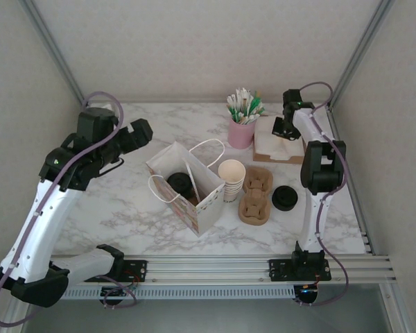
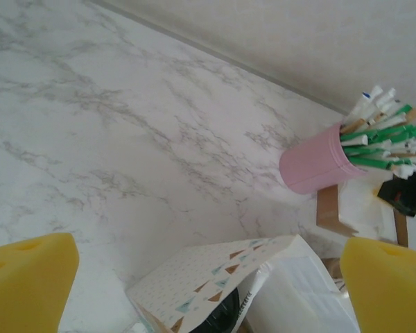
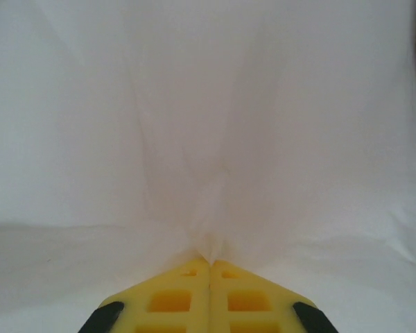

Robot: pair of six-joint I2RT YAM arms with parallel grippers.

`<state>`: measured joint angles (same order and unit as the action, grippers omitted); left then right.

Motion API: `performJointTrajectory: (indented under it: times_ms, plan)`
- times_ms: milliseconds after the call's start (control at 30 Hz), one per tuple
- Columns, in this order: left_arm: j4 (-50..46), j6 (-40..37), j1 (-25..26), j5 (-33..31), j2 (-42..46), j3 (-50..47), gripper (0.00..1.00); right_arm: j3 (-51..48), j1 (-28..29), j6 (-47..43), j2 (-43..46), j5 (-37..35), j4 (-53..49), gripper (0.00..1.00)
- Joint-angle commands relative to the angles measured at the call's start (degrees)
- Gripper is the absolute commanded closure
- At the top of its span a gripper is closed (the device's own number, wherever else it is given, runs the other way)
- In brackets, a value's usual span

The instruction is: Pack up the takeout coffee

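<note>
Tiny print on paper bag (image 2: pixel 245 300) inner edge, too blurred to read; nothing else legible.

Top external: you are looking down from high behind the near edge over the whole table (image 1: pixel 125 208). Left wrist: you are looking obliquely at the pink cup (image 2: pixel 315 163) and paper bag (image 2: pixel 215 274), both shared with the top view. Right wrist: you are facing napkins (image 3: pixel 208 125), very close.

lighting: bright, even, diffuse; faint soft shadows beside the paper bag (image 1: pixel 204 205). right wrist view: napkin (image 3: pixel 208 104) washed-out, low contrast. left wrist view: near fingertips (image 2: pixel 28 277) soft-focus.
</note>
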<state>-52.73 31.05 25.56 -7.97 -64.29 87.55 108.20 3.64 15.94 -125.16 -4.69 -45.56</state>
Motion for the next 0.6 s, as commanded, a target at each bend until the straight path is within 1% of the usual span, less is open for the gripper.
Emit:
performJointTrajectory:
  times_ms: [0, 67, 167, 267, 333, 467, 567]
  plan:
    - [2.9, -6.2, 1.8, 0.9, -0.3, 1.9, 0.01, -2.3, 0.3, -0.2, 7.6, -0.2, 1.6, 1.00]
    - [3.0, -9.5, 2.9, 3.1, -0.5, 2.8, 0.00, -4.5, 0.3, 0.2, 11.2, 0.0, 1.9, 1.00]
    - [4.0, -14.0, 4.4, 4.8, -0.2, 3.4, 0.00, -7.9, 0.3, 0.8, 17.0, 0.3, 2.8, 1.00]
    - [6.8, -17.5, 5.3, 7.0, 0.2, 3.5, 0.00, -9.9, 0.2, 1.0, 22.6, 1.2, 1.9, 1.00]
    - [9.7, -20.9, 6.6, 8.6, 0.3, 3.3, 0.00, -11.0, 0.3, 1.0, 26.7, 2.7, 1.3, 1.00]
    - [17.0, -28.2, 9.7, 9.7, 0.7, 1.4, 0.03, -13.4, 0.3, 2.2, 35.1, 7.1, 0.8, 1.00]
    - [24.7, -34.4, 12.3, 11.5, 1.6, -0.9, 0.02, -15.5, 0.5, 3.7, 41.2, 12.5, 0.8, 1.00]
